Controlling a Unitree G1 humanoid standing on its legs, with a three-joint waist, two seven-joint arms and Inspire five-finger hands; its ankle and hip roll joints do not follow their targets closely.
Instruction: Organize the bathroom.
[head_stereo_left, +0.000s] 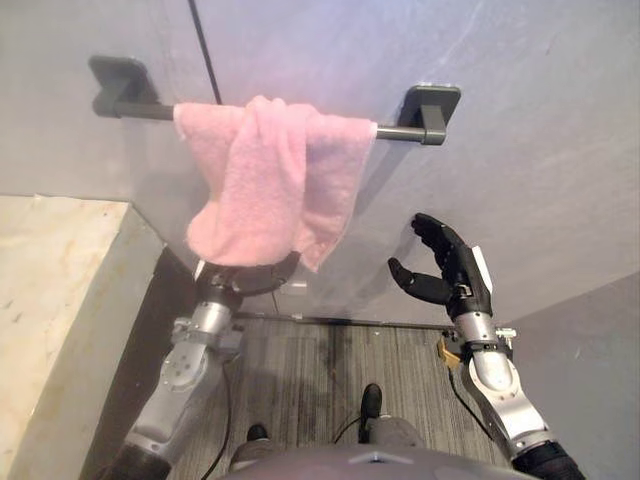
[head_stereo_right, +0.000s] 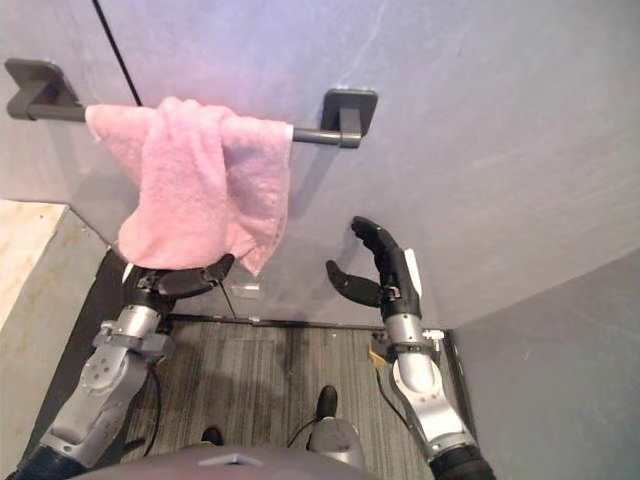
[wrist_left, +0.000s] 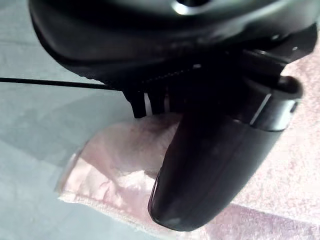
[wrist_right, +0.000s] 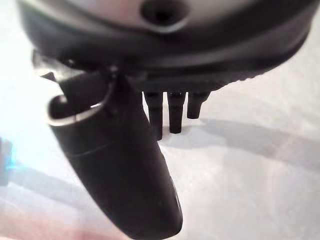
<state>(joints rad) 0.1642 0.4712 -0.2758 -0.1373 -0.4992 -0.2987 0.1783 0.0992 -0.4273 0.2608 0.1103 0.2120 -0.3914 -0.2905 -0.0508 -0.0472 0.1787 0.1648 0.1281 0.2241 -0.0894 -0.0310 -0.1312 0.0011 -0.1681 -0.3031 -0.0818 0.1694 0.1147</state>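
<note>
A pink towel (head_stereo_left: 270, 180) hangs bunched over a dark towel bar (head_stereo_left: 400, 131) on the grey wall. My left hand (head_stereo_left: 225, 279) is raised under the towel's lower edge. Its thumb (wrist_left: 210, 165) stands out below the cloth and its straight fingers (wrist_left: 150, 102) point into the towel (wrist_left: 115, 165). Nothing is curled round the cloth. My right hand (head_stereo_left: 455, 270) is held up to the right of the towel, close to the wall, open and empty, with its thumb (wrist_right: 120, 170) spread from the fingers.
A beige stone counter (head_stereo_left: 50, 300) with a dark side panel stands at the left. The bar's two dark wall mounts (head_stereo_left: 432, 105) stick out from the wall. Grey plank floor (head_stereo_left: 340, 370) lies below.
</note>
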